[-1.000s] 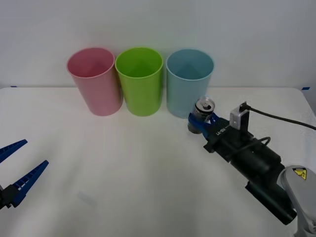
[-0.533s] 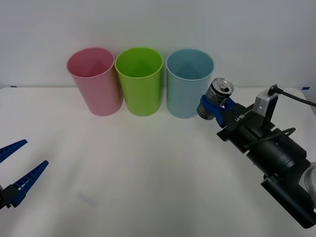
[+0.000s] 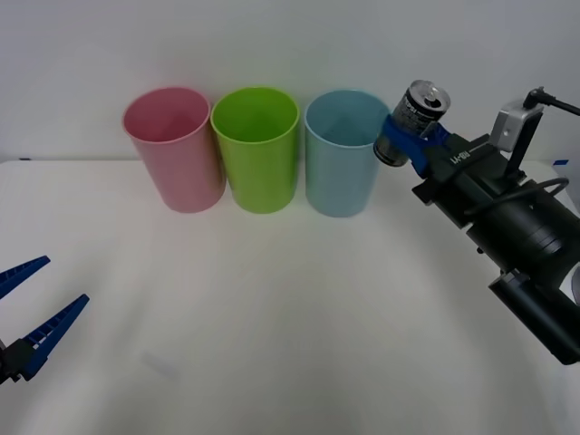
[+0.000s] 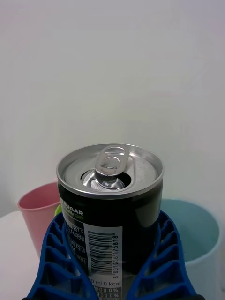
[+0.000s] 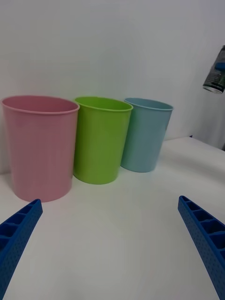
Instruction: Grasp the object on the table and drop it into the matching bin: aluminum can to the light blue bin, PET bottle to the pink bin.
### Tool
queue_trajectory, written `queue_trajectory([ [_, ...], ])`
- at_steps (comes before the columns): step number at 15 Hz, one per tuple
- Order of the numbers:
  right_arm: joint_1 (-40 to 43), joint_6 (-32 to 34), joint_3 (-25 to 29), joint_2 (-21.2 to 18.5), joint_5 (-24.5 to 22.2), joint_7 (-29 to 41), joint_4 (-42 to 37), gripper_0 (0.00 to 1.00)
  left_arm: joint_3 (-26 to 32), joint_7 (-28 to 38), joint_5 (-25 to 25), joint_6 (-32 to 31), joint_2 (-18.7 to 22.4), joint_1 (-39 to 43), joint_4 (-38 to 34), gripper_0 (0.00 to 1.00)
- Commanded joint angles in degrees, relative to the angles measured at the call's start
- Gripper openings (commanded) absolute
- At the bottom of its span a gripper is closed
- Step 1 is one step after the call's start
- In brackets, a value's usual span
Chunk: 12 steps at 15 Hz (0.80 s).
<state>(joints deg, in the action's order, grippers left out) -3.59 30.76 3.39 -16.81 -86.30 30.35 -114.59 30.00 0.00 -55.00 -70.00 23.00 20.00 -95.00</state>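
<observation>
The aluminum can (image 3: 419,112) is a short dark-labelled can with a shiny pull-tab top, held in the air just right of the light blue bin's (image 3: 346,150) rim and about level with it. My right gripper (image 3: 405,136) is shut on the can; its blue fingers (image 4: 161,262) hug the can (image 4: 110,201) on both sides, with the light blue bin (image 4: 199,239) and the pink bin (image 4: 40,215) beyond. The pink bin (image 3: 174,147) stands at the left of the row on the white table (image 3: 272,317). My left gripper (image 3: 32,304) rests open near the table's front left.
A lime green bin (image 3: 256,147) stands between the pink and light blue bins, all three close together along the table's back edge in front of a white wall. From the left wrist, the three bins (image 5: 101,138) stand ahead and the lifted can (image 5: 215,70) hangs beyond them.
My right gripper has lifted the can higher, rising up and to the right from beside the light blue bin to rim height. The left arm has not moved.
</observation>
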Motion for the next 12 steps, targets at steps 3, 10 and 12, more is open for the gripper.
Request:
queue_trajectory([
  [3, -9.3, 0.0, 1.2, 0.0, -2.6, 0.4, 8.3, 0.0, 0.0, 0.0, 0.0, 0.0, 0.0, 0.0, 0.0, 1.0],
  [10, -20.9, 0.0, 5.0, 6.5, -12.4, 0.2, 21.6, 0.0, 0.0, 0.0, 0.0, 0.0, 0.0, 0.0, 0.0, 1.0],
  [12, -25.1, 0.0, 6.6, 9.1, -15.8, -0.2, 26.5, 0.0, 0.0, 0.0, 0.0, 0.0, 0.0, 0.0, 0.0, 1.0],
])
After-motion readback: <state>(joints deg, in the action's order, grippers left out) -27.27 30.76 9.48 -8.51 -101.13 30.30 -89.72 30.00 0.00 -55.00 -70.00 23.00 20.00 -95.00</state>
